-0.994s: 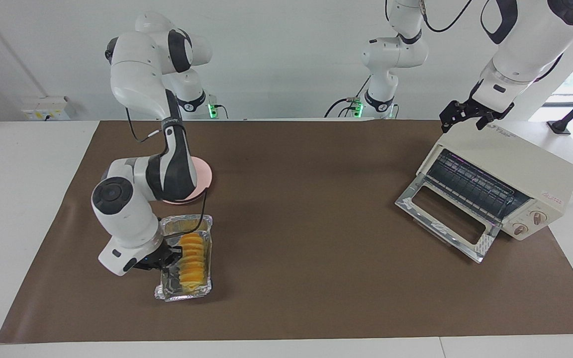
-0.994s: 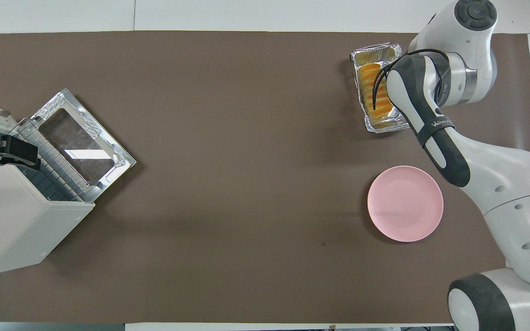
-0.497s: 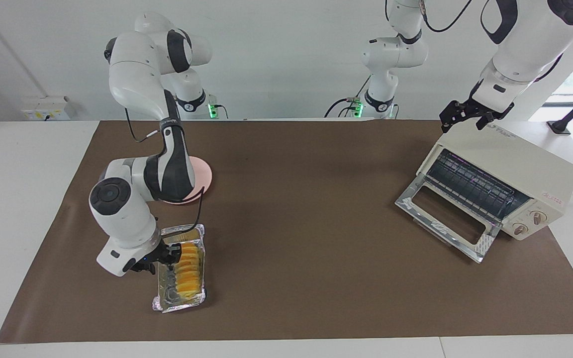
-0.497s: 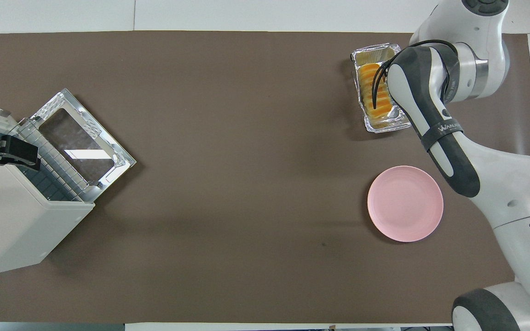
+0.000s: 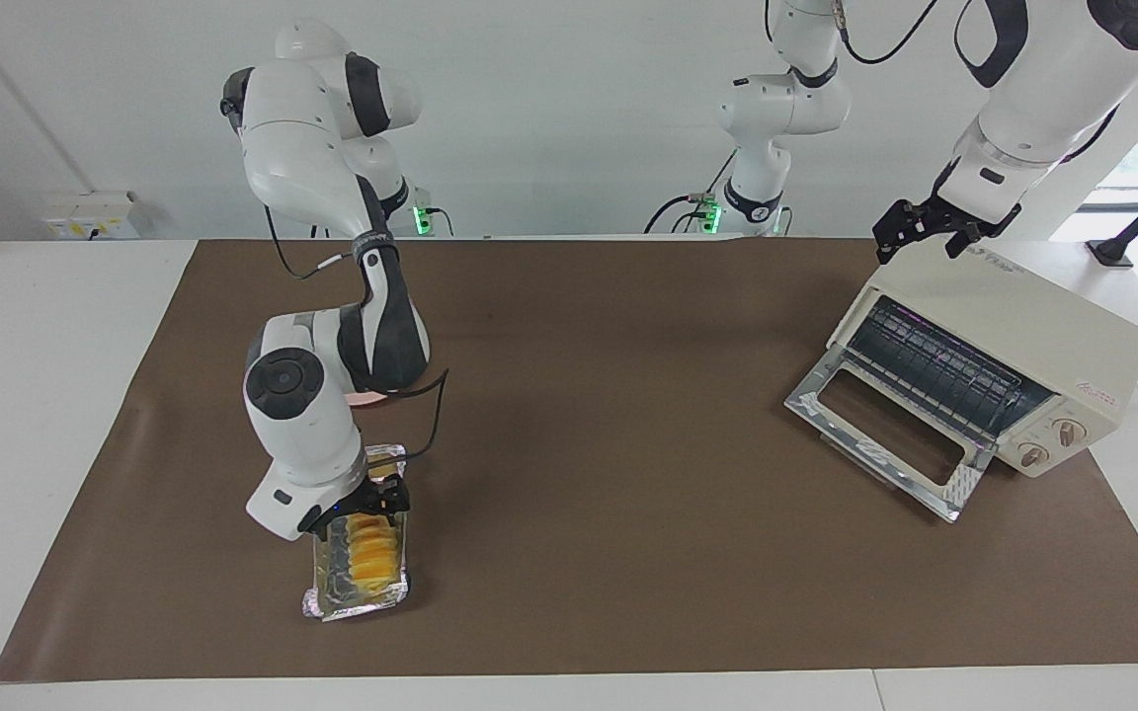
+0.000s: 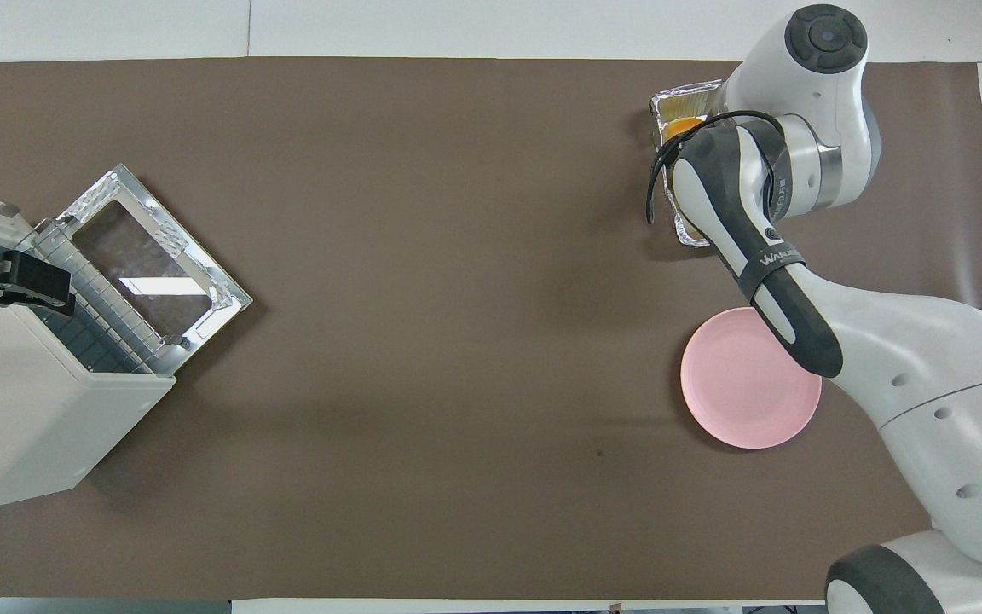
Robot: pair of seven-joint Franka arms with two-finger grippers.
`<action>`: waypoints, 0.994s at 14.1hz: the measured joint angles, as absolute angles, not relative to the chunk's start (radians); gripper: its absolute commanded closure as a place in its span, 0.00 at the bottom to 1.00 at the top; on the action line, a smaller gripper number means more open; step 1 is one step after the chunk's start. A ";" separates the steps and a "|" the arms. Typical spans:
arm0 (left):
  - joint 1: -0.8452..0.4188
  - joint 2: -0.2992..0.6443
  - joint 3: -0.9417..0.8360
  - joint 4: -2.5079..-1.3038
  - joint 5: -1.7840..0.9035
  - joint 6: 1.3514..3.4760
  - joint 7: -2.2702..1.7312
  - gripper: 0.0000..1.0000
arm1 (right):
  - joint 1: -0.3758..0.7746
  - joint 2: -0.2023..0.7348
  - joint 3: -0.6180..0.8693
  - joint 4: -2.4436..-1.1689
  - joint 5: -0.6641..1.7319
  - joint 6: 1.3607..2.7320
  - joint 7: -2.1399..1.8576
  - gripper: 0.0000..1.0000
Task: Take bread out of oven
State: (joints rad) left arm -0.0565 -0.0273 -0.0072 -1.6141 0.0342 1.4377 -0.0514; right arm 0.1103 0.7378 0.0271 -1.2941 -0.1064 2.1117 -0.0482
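Facing view first: right gripper (image 5: pixel 371 502) down at the foil tray (image 5: pixel 357 583), over the end of it nearer the robots, right on top of the bread (image 5: pixel 371 558). Can't tell whether the claw is open or clamped on anything, too much black hardware bunched up there. Bread lying inside the tray, golden-yellow slices showing past the gripper, tray flat on the brown mat (image 5: pixel 609 553) near the edge farthest from the robots, toward the right arm's end of the worktop. So bread out of the oven (image 5: pixel 1014 365), well apart from it.

Pink plate (image 5: pixel 366 398) mostly hidden under the right arm's forearm in this view, only a sliver peeking out, sitting nearer the robots than the tray.

Oven at the left arm's end of the worktop, set at an angle, glass door (image 5: pixel 890 439) dropped fully open onto the mat, wire rack (image 5: pixel 934 370) visible inside with nothing on it. Two knobs and a red logo on the front panel.

Left gripper (image 5: pixel 915 232) hanging over the oven's top corner nearest the robots, just waiting. Fingers spread apart, holding nothing.

Overhead view: right arm covering most of the foil tray (image 6: pixel 670 102), just a bit of bread (image 6: pixel 680 128) showing. Pink plate (image 6: pixel 738 392) plain to see there, bare. Left gripper (image 6: pixel 9 281) at the oven (image 6: pixel 22 426) over the open front.
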 measured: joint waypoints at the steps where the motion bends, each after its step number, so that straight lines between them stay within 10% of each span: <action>1: -0.056 -0.027 -0.007 -1.614 0.034 1.438 -0.051 0.00 | 0.110 0.731 0.026 -1.322 -0.108 2.135 -0.048 0.73; 2: -0.056 -0.027 -0.007 -1.614 0.034 1.438 -0.051 0.00 | 0.110 0.725 0.026 -1.338 -0.108 2.146 -0.048 1.00; 10: -0.056 -0.027 -0.007 -1.614 0.034 1.438 -0.051 0.00 | 0.099 0.662 0.029 -1.285 -0.110 1.939 -0.048 1.00; 14: -0.056 -0.027 -0.007 -1.614 0.034 1.438 -0.051 0.00 | 0.119 0.477 0.042 -1.367 -0.103 1.796 0.019 1.00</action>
State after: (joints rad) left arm -0.0565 -0.0273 -0.0072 -1.6141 0.0342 1.4377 -0.0514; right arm 0.1187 0.4769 0.0422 -1.3666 -0.1030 1.7957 0.0186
